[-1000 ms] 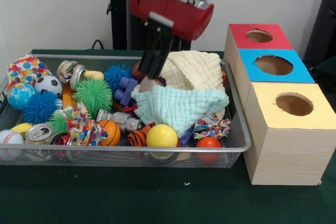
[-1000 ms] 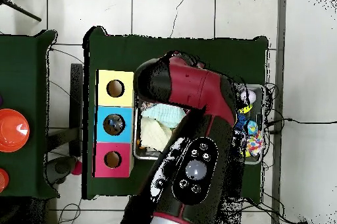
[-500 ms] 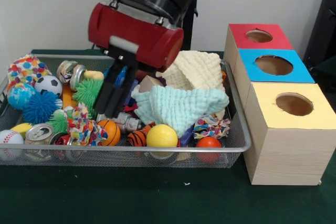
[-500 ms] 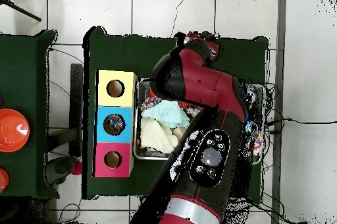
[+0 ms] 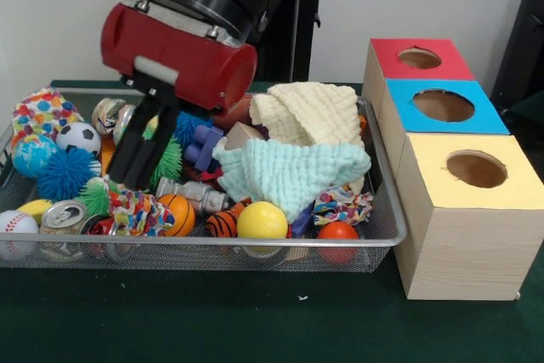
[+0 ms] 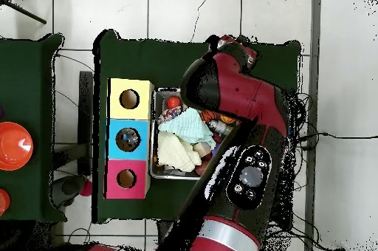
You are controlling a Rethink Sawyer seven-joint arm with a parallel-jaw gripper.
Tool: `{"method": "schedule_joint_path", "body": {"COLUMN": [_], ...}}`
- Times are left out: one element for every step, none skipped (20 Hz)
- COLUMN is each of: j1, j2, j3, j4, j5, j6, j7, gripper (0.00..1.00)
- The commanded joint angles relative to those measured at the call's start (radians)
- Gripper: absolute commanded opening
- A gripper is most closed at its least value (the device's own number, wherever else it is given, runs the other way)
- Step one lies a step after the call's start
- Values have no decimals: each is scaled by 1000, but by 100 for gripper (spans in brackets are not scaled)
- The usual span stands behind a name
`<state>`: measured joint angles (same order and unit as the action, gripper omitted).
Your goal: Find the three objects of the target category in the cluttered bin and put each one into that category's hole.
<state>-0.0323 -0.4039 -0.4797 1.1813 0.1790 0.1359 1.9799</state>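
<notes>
The wire mesh bin (image 5: 255, 242) holds a heap of toys and cloths. One see-through crumpled bottle (image 5: 192, 195) lies in its front middle, beside an orange ball. The other bottles are hidden. My gripper (image 5: 132, 178) hangs closed and empty over the bin's left half, in front of a green spiky ball (image 5: 170, 159) and just left of the bottle. The blue-surround hole (image 5: 443, 105) is the middle one in the wooden box right of the bin; it also shows in the overhead view (image 6: 128, 139). In the overhead view the arm (image 6: 236, 115) covers most of the bin (image 6: 154, 133).
A pale green cloth (image 5: 293, 172) and a cream cloth (image 5: 310, 112) fill the bin's right half. A silver can (image 5: 64, 215), a yellow ball (image 5: 262, 220) and several other balls lie around. The red-surround hole (image 5: 419, 58) and yellow-surround hole (image 5: 476, 168) flank the blue one.
My gripper has moved across the bin from above the cloths to the left side in the front view, and a little lower. Nothing was taken hold of.
</notes>
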Motion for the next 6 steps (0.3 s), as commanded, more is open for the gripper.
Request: {"method": "schedule_joint_path", "body": {"j1": [-68, -87, -112, -143, -174, -210], "j2": [26, 32, 36, 42, 48, 55], "j3": [108, 124, 148, 179, 209, 249], "j4": [24, 20, 28, 26, 23, 18], "j5": [8, -5, -32, -59, -87, -121], "j6": [-29, -55, -104, -144, -183, -222], "j7": [145, 136, 127, 118, 109, 102], "gripper": [0, 0, 0, 0, 0, 0]}}
